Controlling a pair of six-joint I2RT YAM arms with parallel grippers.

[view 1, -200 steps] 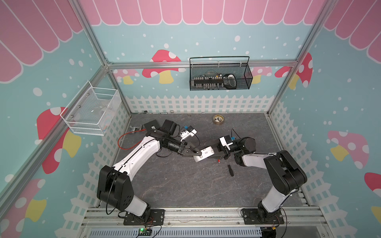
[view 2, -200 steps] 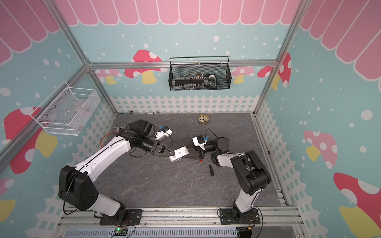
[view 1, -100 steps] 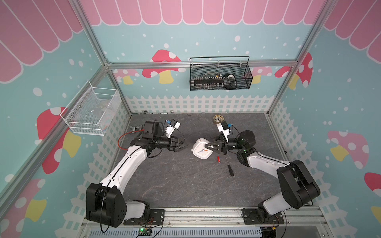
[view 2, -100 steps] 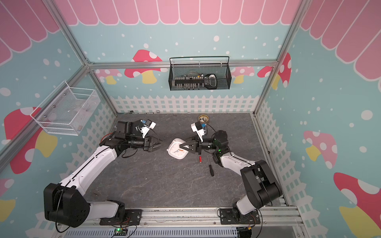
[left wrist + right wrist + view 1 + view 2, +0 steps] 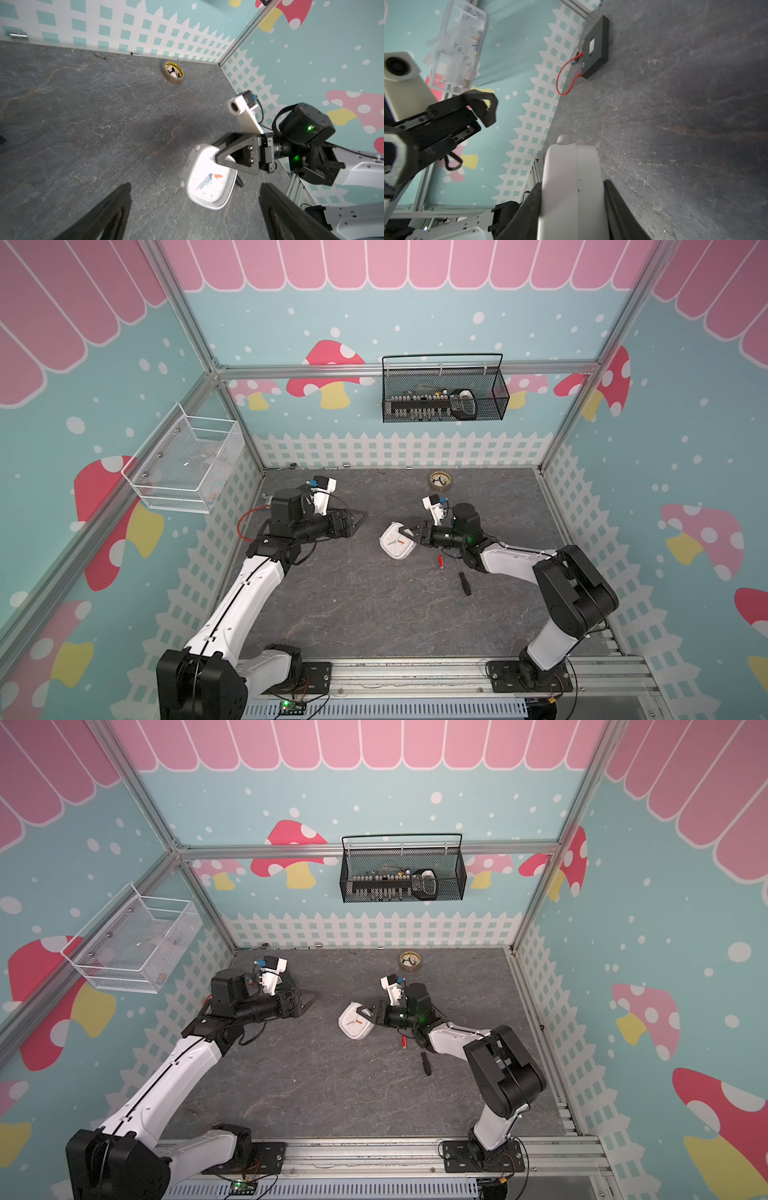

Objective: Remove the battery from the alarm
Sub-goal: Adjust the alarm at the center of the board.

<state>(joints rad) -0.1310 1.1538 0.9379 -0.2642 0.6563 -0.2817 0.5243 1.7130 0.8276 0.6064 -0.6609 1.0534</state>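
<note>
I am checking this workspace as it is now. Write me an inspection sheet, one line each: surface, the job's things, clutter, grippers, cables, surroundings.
Surface: dark grey stone-look mat, flat.
Job's things: alarm dial up, tilted, one edge in the right gripper; battery lying on the mat, apart from the alarm.
Clutter: screwdriver beside the battery; tape roll near the back fence; black box by the left wall.
Grippers: left gripper open, empty; right gripper shut on the alarm's edge.
Cables: red wire looping from the black box.
Surroundings: black wire basket on the back wall; white mesh basket on the left wall.
</note>
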